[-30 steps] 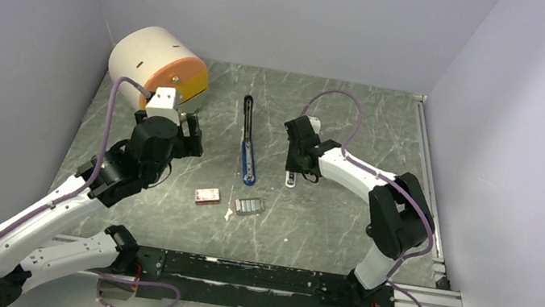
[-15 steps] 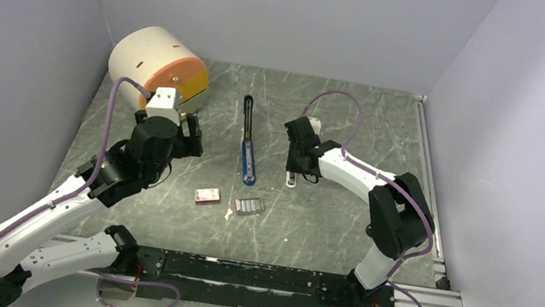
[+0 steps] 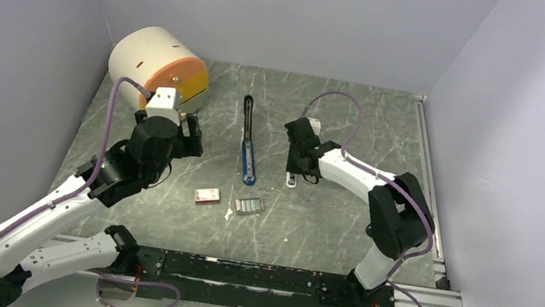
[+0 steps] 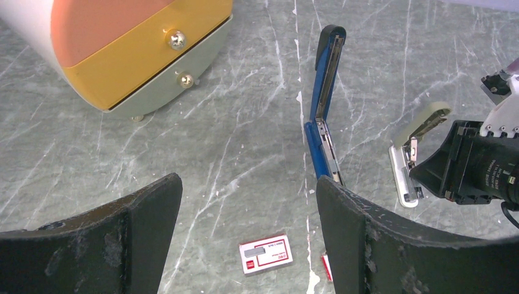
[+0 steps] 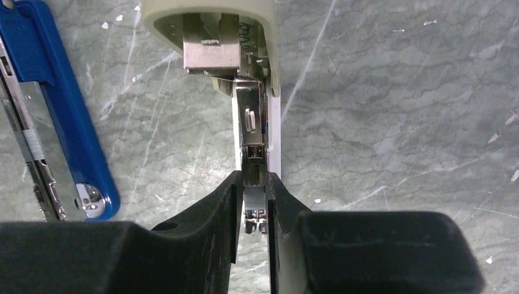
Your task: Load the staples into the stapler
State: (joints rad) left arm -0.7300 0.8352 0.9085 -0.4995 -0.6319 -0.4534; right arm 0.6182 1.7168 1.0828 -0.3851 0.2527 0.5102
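Blue stapler (image 3: 249, 162) laid fully opened, flat at table centre, channel exposed for loading. Staples (image 3: 248, 206) set near its close end, beside small box (image 3: 207, 196). Right claw (image 5: 254, 196) clenched on strip of staples in beige stapler's channel. Left claw (image 4: 248, 190) held released, nothing gripped.

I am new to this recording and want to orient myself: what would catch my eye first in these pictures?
The big round cream cabinet with orange and yellow drawer fronts stands at the far left of the grey marbled table. In the middle lies a slim bright-blue stapler, opened flat, and right of it the right gripper is shut on a strip of staples in the channel of a pale beige stapler.
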